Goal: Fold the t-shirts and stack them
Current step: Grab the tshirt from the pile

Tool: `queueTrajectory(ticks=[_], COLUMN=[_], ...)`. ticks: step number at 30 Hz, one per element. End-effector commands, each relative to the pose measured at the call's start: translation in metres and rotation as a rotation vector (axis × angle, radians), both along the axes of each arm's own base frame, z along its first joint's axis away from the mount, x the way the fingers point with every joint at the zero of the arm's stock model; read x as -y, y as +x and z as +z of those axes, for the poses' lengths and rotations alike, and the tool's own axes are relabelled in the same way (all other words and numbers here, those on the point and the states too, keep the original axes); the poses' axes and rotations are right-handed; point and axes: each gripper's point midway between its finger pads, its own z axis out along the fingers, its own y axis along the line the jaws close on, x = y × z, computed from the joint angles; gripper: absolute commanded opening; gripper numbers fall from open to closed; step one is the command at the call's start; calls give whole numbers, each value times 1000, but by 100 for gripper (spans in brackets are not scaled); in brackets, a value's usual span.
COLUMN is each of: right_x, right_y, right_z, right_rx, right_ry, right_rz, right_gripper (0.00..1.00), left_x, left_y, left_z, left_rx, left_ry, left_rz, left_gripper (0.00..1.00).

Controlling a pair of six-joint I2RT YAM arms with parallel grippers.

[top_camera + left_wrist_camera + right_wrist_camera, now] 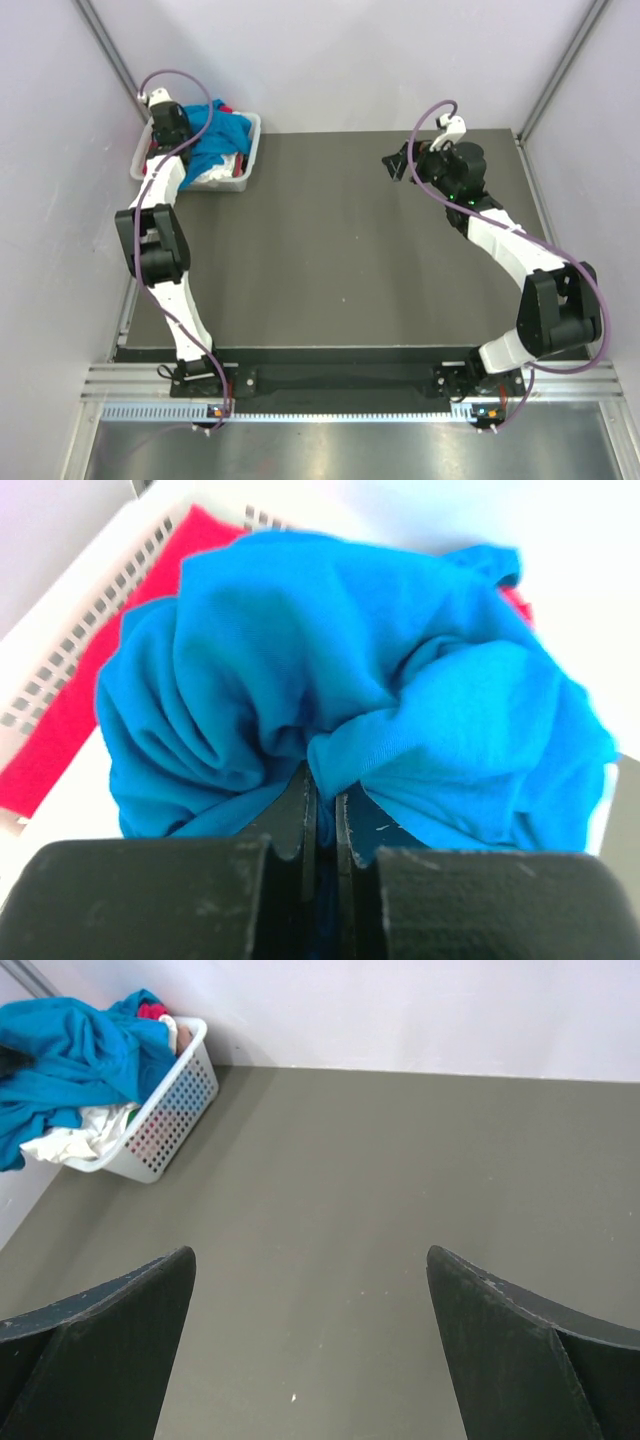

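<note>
Folding has not begun: no garment lies on the table (pixel 340 260). The left gripper (pixel 325 810) is closed on a fold of the blue t-shirt (pixel 330 660), bunched in the tub (pixel 220 185) at the table's far-left corner. The red t-shirt (pixel 60 730) and white t-shirt (pixel 70 1142) lie beneath, apparently unfolded. The right gripper (pixel 310 1255) hangs wide open and empty.

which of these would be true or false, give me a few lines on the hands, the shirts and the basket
1. The left hand is shut on the blue shirt. True.
2. The right hand holds a white shirt. False: it is open and empty, above the table.
3. The blue shirt lies flat on the table. False: it is bunched up in the basket.
4. A red shirt shows in the basket beside the blue one. True.
5. The basket stands mid-table. False: it is at the far left corner.
</note>
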Motion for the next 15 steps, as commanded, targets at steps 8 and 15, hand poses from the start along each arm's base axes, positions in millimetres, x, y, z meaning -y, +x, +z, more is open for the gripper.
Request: queueTrajectory(ticks=[8, 15], right_x=[-4, 12], right_y=[-16, -21], right_z=[36, 42], right_rx=[83, 64], right_ry=[61, 59], right_rz=[18, -77], right_gripper=[100, 100], left_x=[35, 73], left_y=[-43, -101], left_z=[232, 370], left_rx=[432, 672], left_ry=[34, 55], left_rz=[-38, -167], left_gripper=[0, 0])
